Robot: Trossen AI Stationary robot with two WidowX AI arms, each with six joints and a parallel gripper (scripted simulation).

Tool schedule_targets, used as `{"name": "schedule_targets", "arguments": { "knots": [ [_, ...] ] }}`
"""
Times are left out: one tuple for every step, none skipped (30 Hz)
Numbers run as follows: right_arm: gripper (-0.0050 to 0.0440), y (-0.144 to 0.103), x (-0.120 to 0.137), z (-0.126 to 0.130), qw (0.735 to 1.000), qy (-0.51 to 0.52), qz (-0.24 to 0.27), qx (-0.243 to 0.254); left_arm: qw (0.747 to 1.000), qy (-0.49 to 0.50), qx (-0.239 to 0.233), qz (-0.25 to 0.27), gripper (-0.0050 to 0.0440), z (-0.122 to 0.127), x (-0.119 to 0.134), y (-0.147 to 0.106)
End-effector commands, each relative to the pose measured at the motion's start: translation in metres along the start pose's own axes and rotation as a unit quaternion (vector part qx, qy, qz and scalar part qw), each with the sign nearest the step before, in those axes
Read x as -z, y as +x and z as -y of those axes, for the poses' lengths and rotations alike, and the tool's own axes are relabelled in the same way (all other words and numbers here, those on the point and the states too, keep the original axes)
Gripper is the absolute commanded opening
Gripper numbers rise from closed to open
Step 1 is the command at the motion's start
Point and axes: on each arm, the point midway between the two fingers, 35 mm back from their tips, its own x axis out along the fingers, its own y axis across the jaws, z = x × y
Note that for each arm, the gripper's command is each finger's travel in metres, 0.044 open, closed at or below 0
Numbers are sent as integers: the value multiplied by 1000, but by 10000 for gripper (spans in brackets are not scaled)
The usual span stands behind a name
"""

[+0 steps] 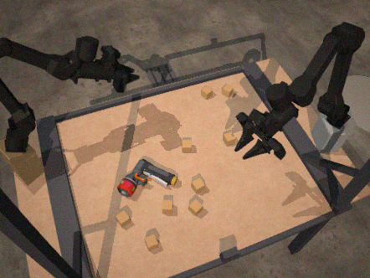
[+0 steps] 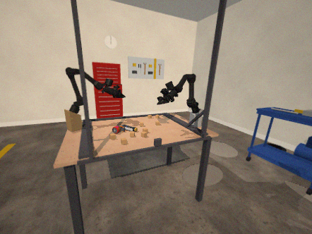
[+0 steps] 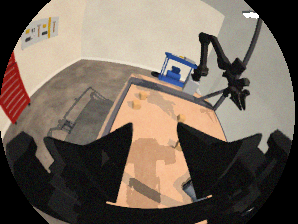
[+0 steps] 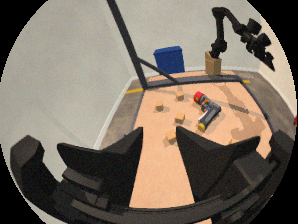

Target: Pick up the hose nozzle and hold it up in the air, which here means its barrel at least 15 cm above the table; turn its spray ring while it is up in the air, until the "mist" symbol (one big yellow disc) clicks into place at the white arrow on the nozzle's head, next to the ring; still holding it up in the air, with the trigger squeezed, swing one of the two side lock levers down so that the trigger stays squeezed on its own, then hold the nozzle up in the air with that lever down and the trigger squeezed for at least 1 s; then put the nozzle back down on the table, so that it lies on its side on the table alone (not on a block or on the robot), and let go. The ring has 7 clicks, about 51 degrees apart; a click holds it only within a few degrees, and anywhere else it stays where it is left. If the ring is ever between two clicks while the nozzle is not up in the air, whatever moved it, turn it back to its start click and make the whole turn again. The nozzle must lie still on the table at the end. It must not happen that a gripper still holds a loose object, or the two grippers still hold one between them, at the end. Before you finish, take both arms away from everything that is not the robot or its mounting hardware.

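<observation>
The hose nozzle (image 1: pixel 146 177) lies on its side on the table, left of the middle, touching nothing else. It has a grey body, a red spray ring (image 1: pixel 125 187) at one end, an orange lever and a yellow tip. It also shows in the exterior view (image 2: pixel 123 127) and small in the right wrist view (image 4: pixel 208 112). My left gripper (image 1: pixel 131 77) hangs in the air beyond the table's far left edge, fingers apart and empty (image 3: pixel 156 156). My right gripper (image 1: pixel 249 148) (image 4: pixel 159 130) hovers high over the table's right side, fingers apart and empty.
Several small wooden blocks are scattered on the table, the nearest ones (image 1: pixel 197 184) (image 1: pixel 167 205) just right of and below the nozzle. A dark frame (image 1: pixel 46 138) runs around the table with upright posts. A cardboard box (image 2: pixel 73 120) stands at the left arm's base.
</observation>
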Motion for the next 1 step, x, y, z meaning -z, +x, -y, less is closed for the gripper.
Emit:
{"name": "schedule_targets", "arguments": {
  "knots": [
    [172,-2,-8,-1,1000,0,11,-2,1000,4,-1,10,232,0,-8,-2]
  ]
}}
